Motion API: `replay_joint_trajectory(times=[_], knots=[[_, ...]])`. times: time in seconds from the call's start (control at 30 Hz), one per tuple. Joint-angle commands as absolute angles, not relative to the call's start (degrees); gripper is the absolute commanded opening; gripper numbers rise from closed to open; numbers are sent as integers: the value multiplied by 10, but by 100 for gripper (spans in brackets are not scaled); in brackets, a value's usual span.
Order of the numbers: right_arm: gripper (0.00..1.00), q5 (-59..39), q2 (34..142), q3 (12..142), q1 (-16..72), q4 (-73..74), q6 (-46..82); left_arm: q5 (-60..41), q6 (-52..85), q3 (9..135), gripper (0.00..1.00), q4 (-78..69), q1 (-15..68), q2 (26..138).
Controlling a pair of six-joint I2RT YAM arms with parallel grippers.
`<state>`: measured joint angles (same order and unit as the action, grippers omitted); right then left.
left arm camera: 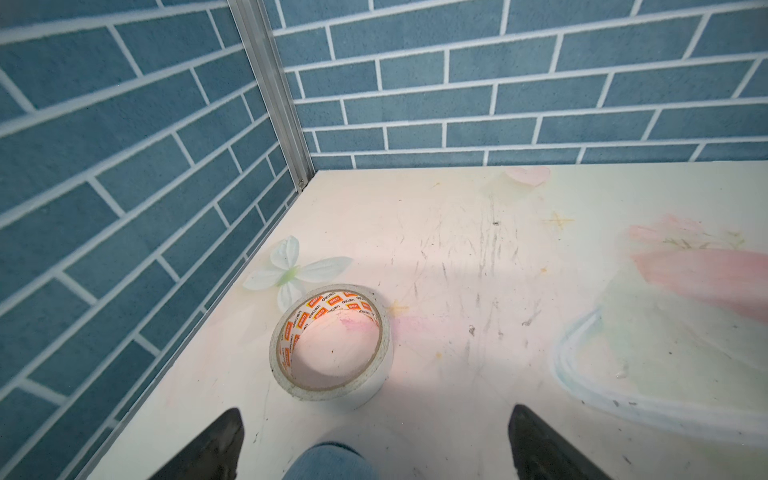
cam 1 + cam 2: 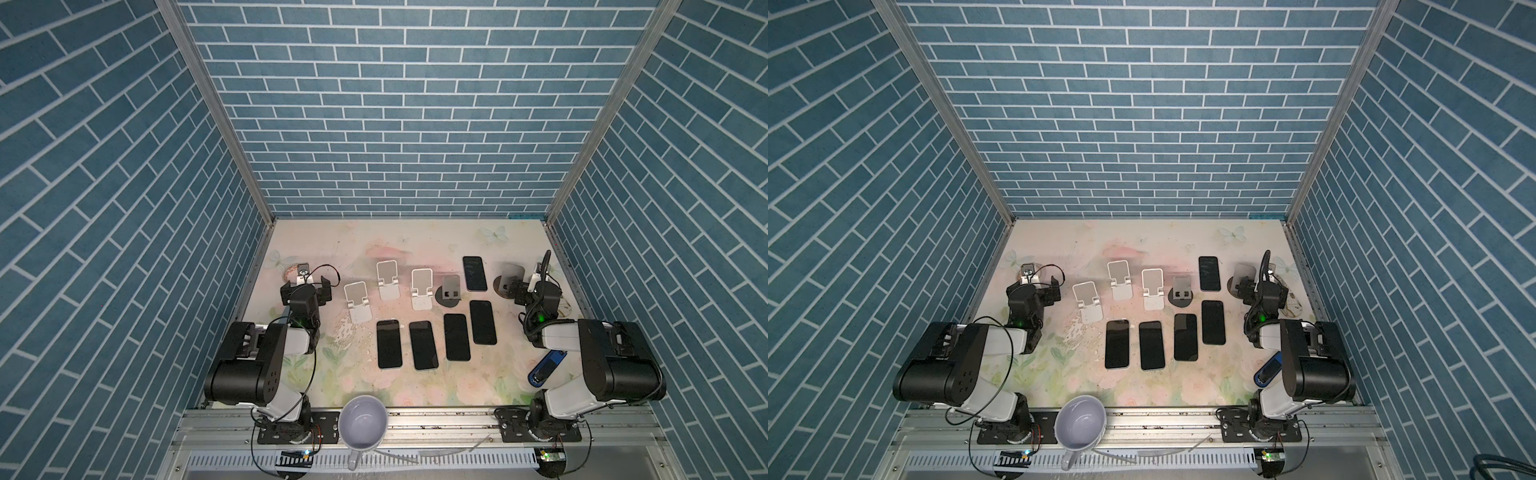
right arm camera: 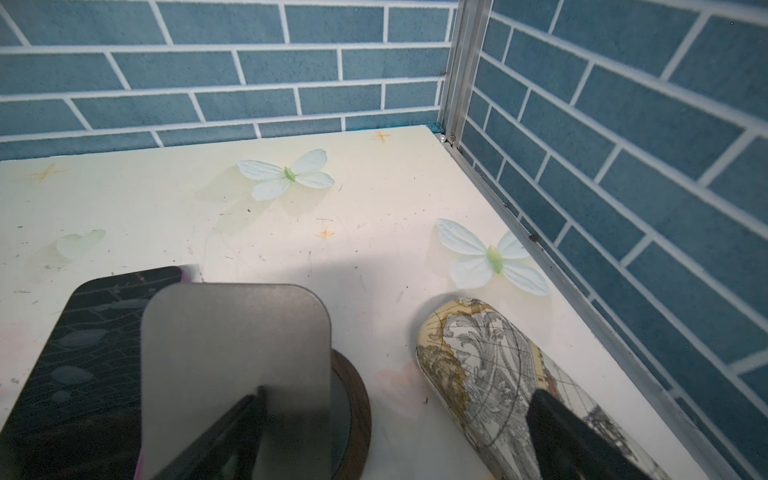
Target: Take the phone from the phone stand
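Blue brick walls ring our flowery tabletop. We count five phones, five stands. Left gripper and right gripper: jaws spread wide.

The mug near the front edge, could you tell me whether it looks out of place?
Yes. The lavender mug appears to stand off the floral tabletop, on the aluminium rail between the two arm bases, its handle hanging past the rail toward the front; it looks empty.
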<state>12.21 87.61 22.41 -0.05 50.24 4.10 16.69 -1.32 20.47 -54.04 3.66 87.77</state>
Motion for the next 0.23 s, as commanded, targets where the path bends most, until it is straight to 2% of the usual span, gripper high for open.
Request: replay_joint_trajectory(times=[0.0, 0.2], knots=[[99, 121, 884, 213, -3, 521, 42, 167, -18, 206, 100, -532, 36, 879], [99, 84, 883, 215, -4, 517, 28, 167, -18, 206, 100, -532, 36, 878]])
